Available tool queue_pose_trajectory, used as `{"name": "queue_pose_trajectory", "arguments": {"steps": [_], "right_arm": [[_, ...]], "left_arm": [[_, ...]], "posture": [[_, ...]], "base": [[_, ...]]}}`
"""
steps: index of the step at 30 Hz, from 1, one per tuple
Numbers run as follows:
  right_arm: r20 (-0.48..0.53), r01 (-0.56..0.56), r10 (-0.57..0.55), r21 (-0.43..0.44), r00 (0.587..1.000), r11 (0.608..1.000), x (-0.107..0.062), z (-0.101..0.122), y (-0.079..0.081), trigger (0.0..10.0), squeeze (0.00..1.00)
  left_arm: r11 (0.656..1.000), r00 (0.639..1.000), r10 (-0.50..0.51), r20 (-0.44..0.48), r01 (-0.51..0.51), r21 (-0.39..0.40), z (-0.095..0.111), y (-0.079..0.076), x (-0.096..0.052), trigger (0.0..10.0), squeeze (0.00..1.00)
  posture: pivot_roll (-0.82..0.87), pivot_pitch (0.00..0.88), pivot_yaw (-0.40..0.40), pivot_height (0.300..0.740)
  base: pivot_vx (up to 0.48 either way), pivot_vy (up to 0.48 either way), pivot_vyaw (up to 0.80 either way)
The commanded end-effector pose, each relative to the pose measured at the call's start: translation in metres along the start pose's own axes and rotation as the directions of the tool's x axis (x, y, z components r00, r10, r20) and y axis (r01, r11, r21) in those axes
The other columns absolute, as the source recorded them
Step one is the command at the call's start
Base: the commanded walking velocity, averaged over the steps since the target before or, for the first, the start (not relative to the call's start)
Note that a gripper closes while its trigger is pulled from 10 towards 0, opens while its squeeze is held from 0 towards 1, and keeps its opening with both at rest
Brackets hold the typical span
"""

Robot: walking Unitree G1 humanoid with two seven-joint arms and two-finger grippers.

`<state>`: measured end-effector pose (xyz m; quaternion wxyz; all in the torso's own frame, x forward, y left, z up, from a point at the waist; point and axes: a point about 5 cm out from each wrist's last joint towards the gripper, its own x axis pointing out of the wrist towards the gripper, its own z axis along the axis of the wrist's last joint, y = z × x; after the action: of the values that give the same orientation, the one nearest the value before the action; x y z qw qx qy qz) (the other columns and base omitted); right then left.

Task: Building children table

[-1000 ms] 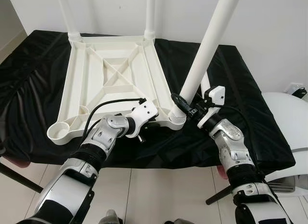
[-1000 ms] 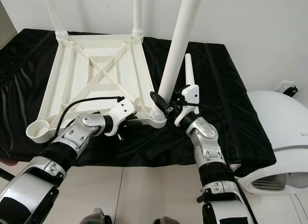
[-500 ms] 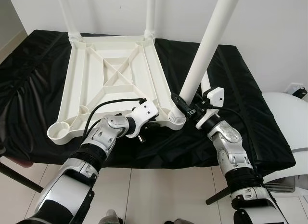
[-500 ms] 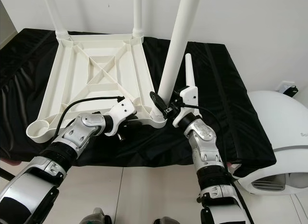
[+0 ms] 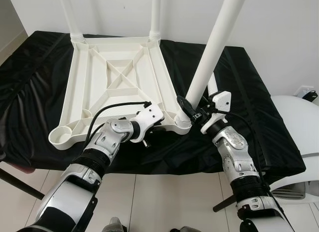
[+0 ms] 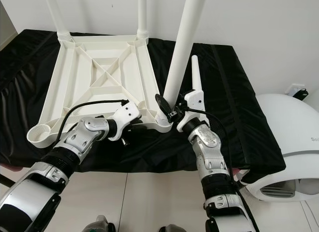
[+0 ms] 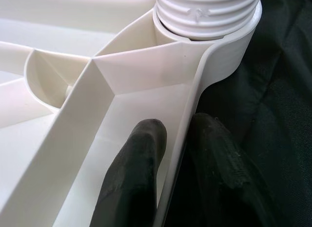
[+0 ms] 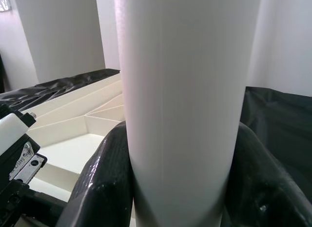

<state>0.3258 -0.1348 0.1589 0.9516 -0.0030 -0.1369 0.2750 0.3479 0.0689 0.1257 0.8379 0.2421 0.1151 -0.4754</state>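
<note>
L gripper clamps near rim of upturned tabletop; R gripper grasps table leg at near-right corner socket.

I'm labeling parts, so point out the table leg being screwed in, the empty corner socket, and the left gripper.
table leg (image 5: 209, 55), left eye view, mid shaft.
empty corner socket (image 5: 61, 137), left eye view, ring rim.
left gripper (image 7: 171, 180), left wrist view, between fingertips.

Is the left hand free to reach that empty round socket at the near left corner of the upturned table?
Probably not right now. The left hand is pinched on the tabletop's rim beside the leg that the right hand grips. The empty socket lies open with nothing over it, so letting go should clear the way.
</note>
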Motion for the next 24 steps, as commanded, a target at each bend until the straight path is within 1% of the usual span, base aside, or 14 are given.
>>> {"name": "queue_pose_trajectory", "arguments": {"steps": [1, 12, 17, 24], "right_arm": [[-0.106, 0.036, -0.033, 0.027, 0.994, 0.999, -0.0094, -0.0206, 0.0014, 10.0, 0.00], [-0.094, 0.087, -0.085, 0.019, 0.992, 0.996, -0.0100, -0.0192, 0.0035, 10.0, 0.00], [-0.079, 0.152, -0.151, 0.004, 0.985, 0.988, -0.0099, -0.0171, 0.0034, 10.0, 0.00], [-0.072, 0.174, -0.174, -0.010, 0.982, 0.985, -0.0090, -0.0156, 0.0057, 10.0, 0.00]], "left_arm": [[1.000, 1.000, 0.004, -0.013, -0.004, 0.030, 0.0022, 0.0009, -0.0006, 10.0, 0.00], [1.000, 1.000, 0.004, -0.012, -0.004, 0.031, 0.0028, 0.0011, -0.0005, 10.0, 0.00], [0.999, 1.000, 0.002, -0.012, -0.002, 0.032, 0.0031, 0.0011, -0.0001, 10.0, 0.00], [0.999, 1.000, 0.003, -0.012, -0.003, 0.032, 0.0034, 0.0013, 0.0000, 10.0, 0.00]], "posture": [[0.00, 0.030, -0.030, 0.740], [0.00, 0.029, -0.031, 0.740], [0.00, 0.031, -0.031, 0.740], [0.00, 0.030, -0.032, 0.740]], "base": [[0.000, 0.000, 0.00], [0.000, 0.000, 0.00], [0.000, 0.000, 0.00], [0.000, 0.000, 0.00]]}}
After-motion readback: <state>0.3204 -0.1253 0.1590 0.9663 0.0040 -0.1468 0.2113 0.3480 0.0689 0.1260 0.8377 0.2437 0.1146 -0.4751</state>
